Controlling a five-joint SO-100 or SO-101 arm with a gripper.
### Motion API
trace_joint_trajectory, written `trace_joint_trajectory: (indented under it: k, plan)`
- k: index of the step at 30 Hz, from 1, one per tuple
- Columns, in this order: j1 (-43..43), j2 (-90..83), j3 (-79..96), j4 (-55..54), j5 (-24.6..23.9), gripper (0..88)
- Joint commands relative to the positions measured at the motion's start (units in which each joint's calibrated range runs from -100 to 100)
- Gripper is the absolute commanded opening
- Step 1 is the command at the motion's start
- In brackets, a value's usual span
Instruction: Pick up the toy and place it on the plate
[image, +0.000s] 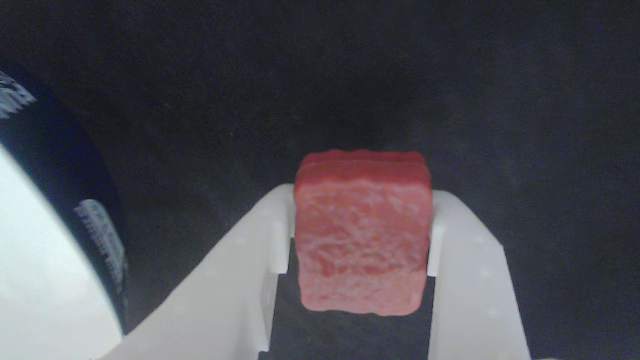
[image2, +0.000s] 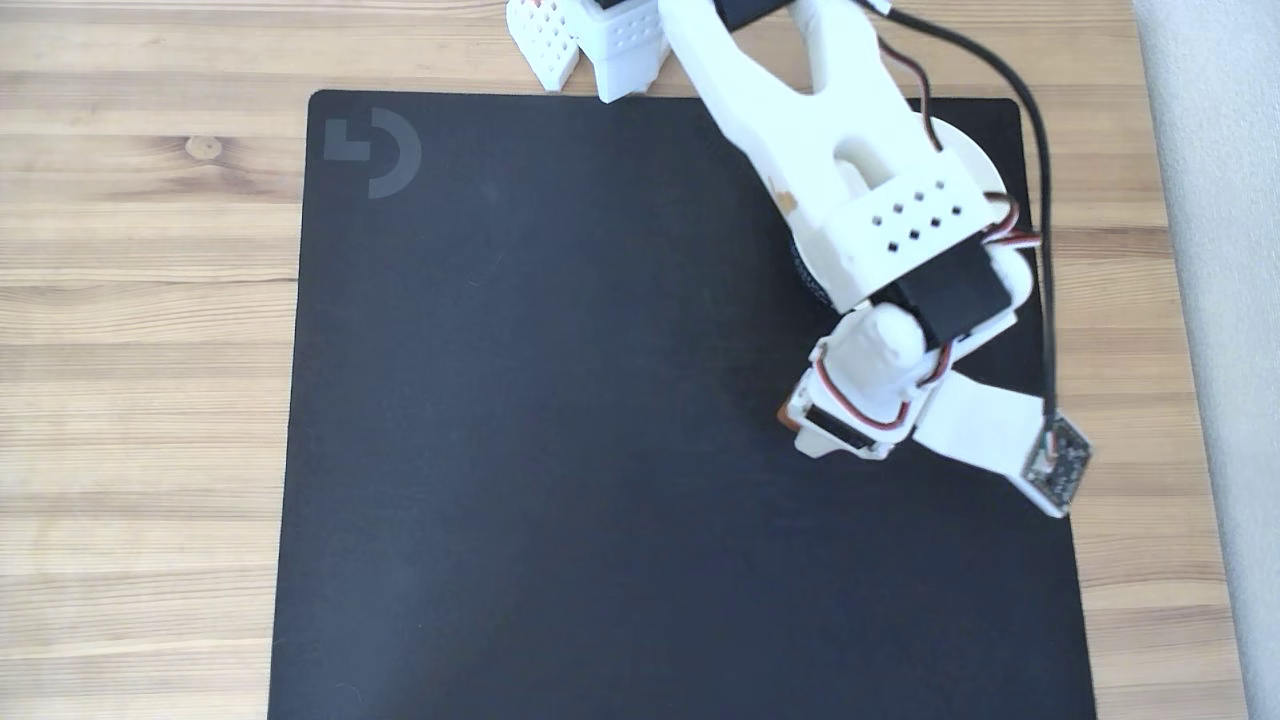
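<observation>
The two white fingers (image: 260, 250) of the gripper (image: 361, 235) are closed on the toy (image: 362, 235) in the wrist view, one finger on each side edge, so the opening is just as wide as the block. The toy sits between the fingertips, its broad mottled face turned toward the camera and its far end reaching a little past the tips. It seems lifted clear of the black mat (image: 450, 75), though the height cannot be judged.

The step in hand appears to be the carry, after the pick. The plate (image: 45, 280) lies to the left of the fingers in this view, near but apart, with its dark lettered band facing them. The next move probably calls for a swing toward that side until the toy hangs over the white inside, then a gentle opening.

The block is almost square, so its long axis is weak; it seems to run along the fingers, away from the camera.

In the fixed view the arm (image2: 850, 190) covers the plate.
</observation>
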Motion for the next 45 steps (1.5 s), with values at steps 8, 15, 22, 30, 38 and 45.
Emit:
trace_joint_trajectory:
  k: [8, 15, 22, 30, 38, 45]
  plan:
    - [-2.5, -18.6, -2.3, -0.6, 0.3, 2.3]
    - [-4.0, -29.2, 3.3, -0.7, 0.3, 2.3]
    - [-6.2, -43.0, 18.1, -5.3, 0.3, 2.3]
    - [-11.4, -65.7, 67.0, -38.7, 0.0, 2.3]
    - [-16.1, -83.7, 97.6, -55.7, -0.2, 2.3]
    - [-19.2, -89.0, 106.8, -56.9, -0.3, 2.3]
